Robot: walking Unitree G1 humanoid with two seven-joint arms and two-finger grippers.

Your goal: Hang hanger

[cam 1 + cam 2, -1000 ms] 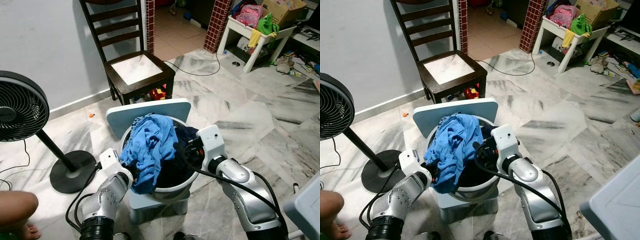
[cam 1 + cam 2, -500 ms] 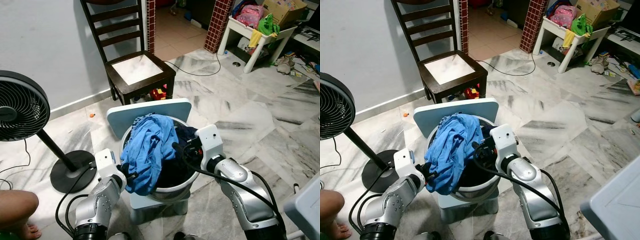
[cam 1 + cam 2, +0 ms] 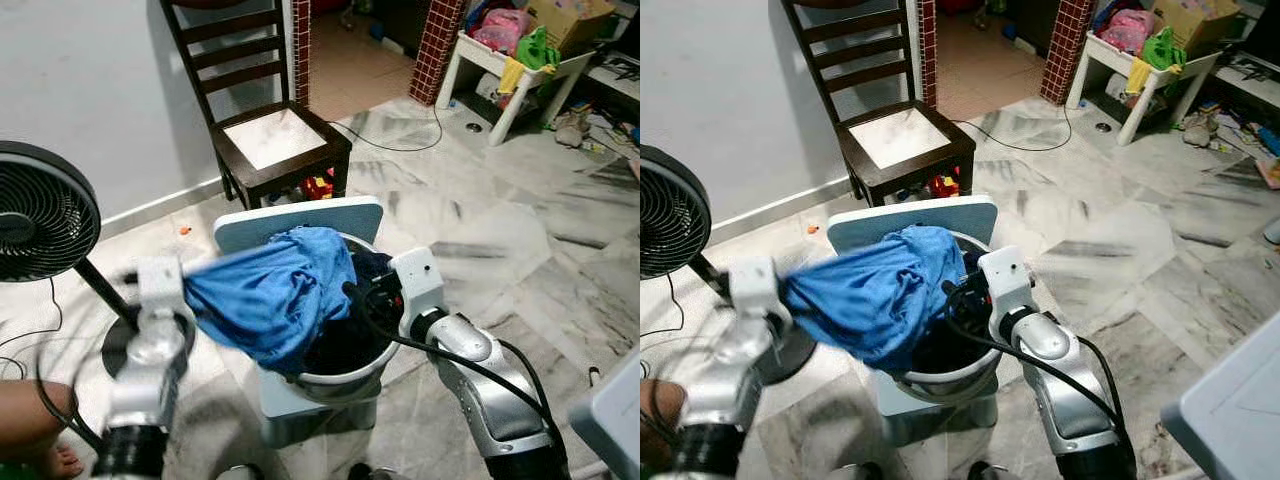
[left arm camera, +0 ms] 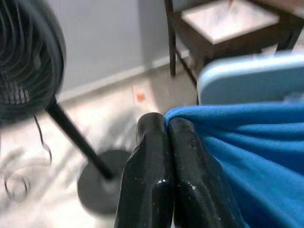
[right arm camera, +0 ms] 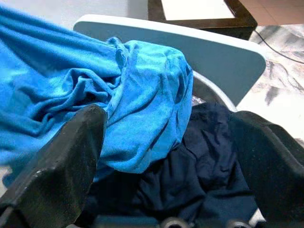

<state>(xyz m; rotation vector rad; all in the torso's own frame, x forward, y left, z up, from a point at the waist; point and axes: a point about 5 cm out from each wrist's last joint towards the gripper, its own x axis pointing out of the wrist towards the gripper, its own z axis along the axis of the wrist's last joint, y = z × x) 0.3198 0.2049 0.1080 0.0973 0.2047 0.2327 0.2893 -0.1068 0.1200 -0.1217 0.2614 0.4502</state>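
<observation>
Left end effector point(image 4: 164, 130) is pinched tight on the edge of the blue shirt point(image 3: 275, 295), out to the robot's left of the basket point(image 3: 335, 372), with the cloth stretched taut between the two; that arm is blurred. The shirt's other end lies draped over the basket rim, on top of a dark garment point(image 5: 199, 175) inside. The basket sits on a pale blue stool point(image 3: 300, 222). Right end effector point(image 5: 166, 156) hangs just over the basket, fingers point(image 5: 61, 161) spread wide with nothing between them. I can't spot a hanger. A chair point(image 3: 280, 140) stands beyond, and a fan point(image 3: 45, 215) off to the left.
</observation>
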